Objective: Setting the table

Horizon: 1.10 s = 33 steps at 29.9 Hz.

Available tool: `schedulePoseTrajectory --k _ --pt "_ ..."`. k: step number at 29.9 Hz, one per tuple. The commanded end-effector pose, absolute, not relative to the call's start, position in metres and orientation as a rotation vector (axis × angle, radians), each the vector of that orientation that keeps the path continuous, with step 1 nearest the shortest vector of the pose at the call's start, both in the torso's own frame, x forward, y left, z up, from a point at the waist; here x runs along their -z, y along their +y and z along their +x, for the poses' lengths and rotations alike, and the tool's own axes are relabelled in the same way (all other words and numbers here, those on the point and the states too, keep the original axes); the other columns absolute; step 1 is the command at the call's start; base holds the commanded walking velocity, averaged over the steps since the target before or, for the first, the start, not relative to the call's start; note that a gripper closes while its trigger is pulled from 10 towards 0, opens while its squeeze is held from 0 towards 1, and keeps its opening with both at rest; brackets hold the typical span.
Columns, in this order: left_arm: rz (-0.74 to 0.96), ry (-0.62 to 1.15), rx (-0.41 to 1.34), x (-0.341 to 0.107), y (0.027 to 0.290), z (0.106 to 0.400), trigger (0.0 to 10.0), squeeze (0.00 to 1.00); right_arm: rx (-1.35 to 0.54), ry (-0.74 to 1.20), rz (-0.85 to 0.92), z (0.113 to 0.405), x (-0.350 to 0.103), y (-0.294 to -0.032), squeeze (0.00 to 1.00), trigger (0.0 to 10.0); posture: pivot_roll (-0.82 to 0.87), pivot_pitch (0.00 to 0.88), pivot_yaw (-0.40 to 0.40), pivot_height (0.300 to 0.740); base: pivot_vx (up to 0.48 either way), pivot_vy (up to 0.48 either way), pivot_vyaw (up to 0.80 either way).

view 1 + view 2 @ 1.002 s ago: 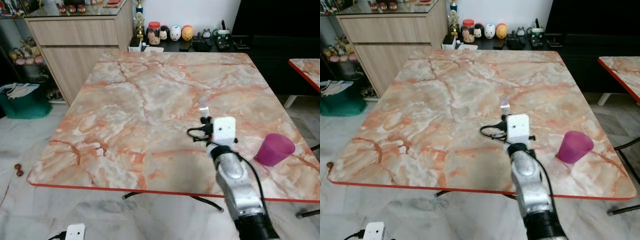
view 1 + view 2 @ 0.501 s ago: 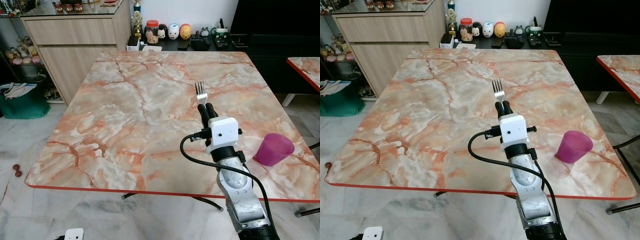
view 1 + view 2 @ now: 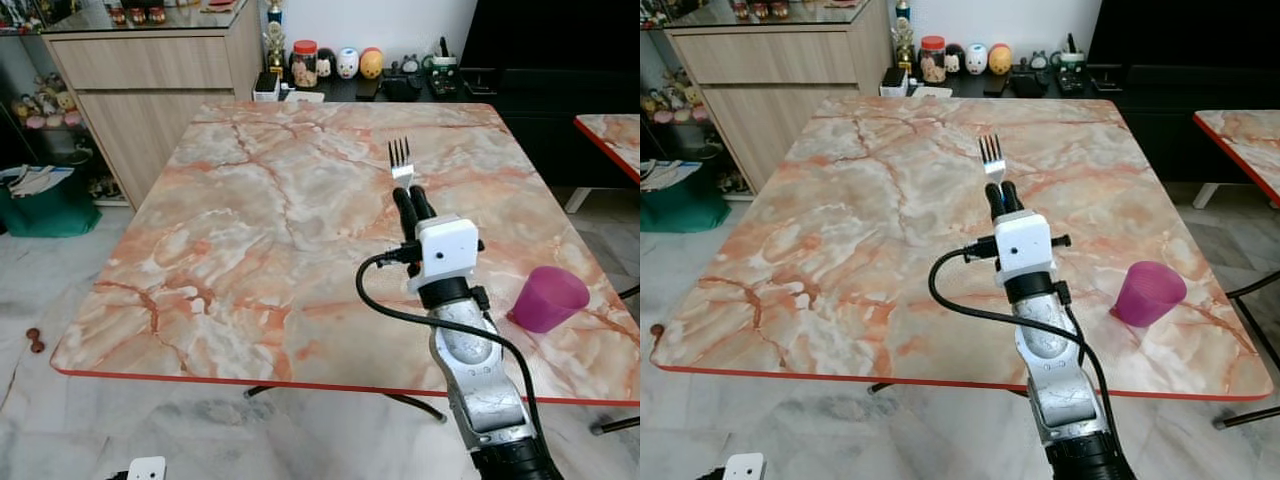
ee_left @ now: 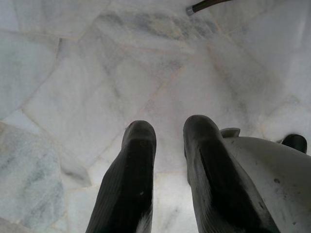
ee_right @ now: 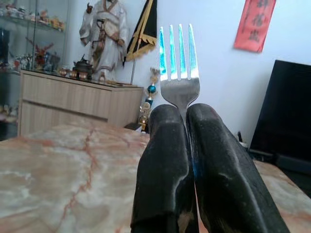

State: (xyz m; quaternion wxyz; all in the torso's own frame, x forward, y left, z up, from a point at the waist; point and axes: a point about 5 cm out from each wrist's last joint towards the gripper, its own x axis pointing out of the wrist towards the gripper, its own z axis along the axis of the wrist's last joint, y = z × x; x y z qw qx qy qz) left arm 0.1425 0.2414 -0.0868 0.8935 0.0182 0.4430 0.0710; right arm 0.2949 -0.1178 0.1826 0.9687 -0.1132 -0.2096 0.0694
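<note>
Because only the neck of the silver metal fork (image 3: 401, 165) is pinched, with the tined head standing free above, my right jaws (image 3: 412, 207) hold it by a short, smooth length; I judge it could pivot or slide out if I tip or swing the wrist quickly, and drop onto the desk (image 3: 250, 230).

Item: fork, upright, tines up. Position: aloft over the orange-veined marble desk, inward of the magenta plastic cup (image 3: 548, 298), well apart from it. The cup stands near the desk's near right edge; a careless sweep of my forearm toward it could knock it off.

Right jaws: closed tight on the fork's neck, handle hidden between the fingers.

Left jaws (image 4: 167, 138): narrowly parted, empty, hanging idle over the pale marble floor (image 4: 73, 73).
</note>
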Motion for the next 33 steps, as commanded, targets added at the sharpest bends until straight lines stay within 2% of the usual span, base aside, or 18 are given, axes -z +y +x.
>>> schedulePoseTrajectory --k 1,13,33 --pt "0.060 0.943 -0.140 0.089 0.243 0.136 10.0 0.00 -0.145 -0.416 -0.243 0.292 -0.180 -0.119 0.00 10.0 -0.06 0.000 0.008 0.707 0.000 0.000 0.00" --pt "0.064 0.949 -0.150 0.092 0.246 0.122 10.0 0.00 -0.094 -0.415 -0.247 0.293 -0.188 -0.137 0.00 10.0 -0.05 0.000 -0.010 0.707 0.000 0.000 0.00" --pt "0.056 0.917 -0.147 0.090 0.240 0.129 10.0 0.00 -0.083 -0.457 -0.210 0.299 -0.201 -0.133 0.00 10.0 -0.05 0.000 -0.016 0.707 0.000 0.000 0.00"
